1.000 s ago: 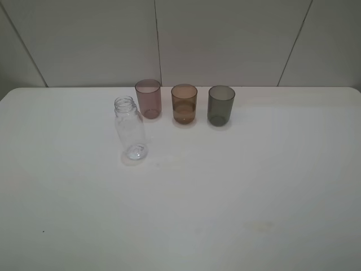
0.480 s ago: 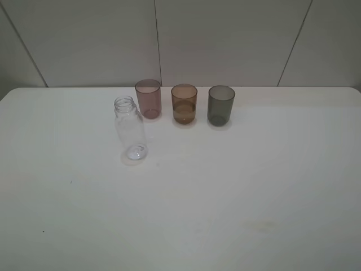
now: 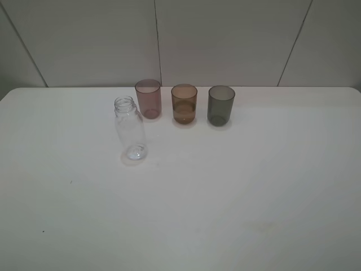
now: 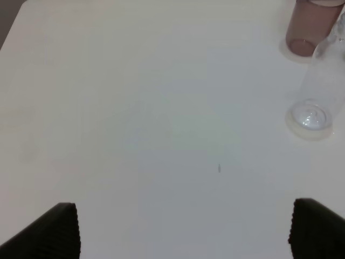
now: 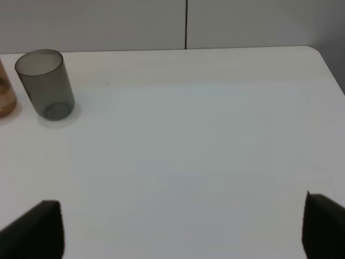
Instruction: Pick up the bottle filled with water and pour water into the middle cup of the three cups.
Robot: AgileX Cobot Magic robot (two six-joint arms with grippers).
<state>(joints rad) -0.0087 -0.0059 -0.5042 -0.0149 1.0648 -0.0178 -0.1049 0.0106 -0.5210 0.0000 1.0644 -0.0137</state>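
The clear bottle [image 3: 131,130] stands upright on the white table [image 3: 225,186], capless, in front and left of the cups. Three tumblers stand in a row at the back: pinkish-mauve [image 3: 148,99], the amber-brown middle cup [image 3: 184,104], and dark grey-green [image 3: 220,105]. No gripper shows in the exterior high view. In the left wrist view my left gripper [image 4: 186,232] is open and empty, apart from the bottle [image 4: 318,91] and pinkish cup [image 4: 307,29]. My right gripper [image 5: 180,229] is open and empty, apart from the grey-green cup [image 5: 46,83]; the amber cup's edge [image 5: 4,97] just shows.
A grey panelled wall [image 3: 225,39] runs behind the table's far edge. The table's rounded far right corner [image 5: 315,54] shows in the right wrist view.
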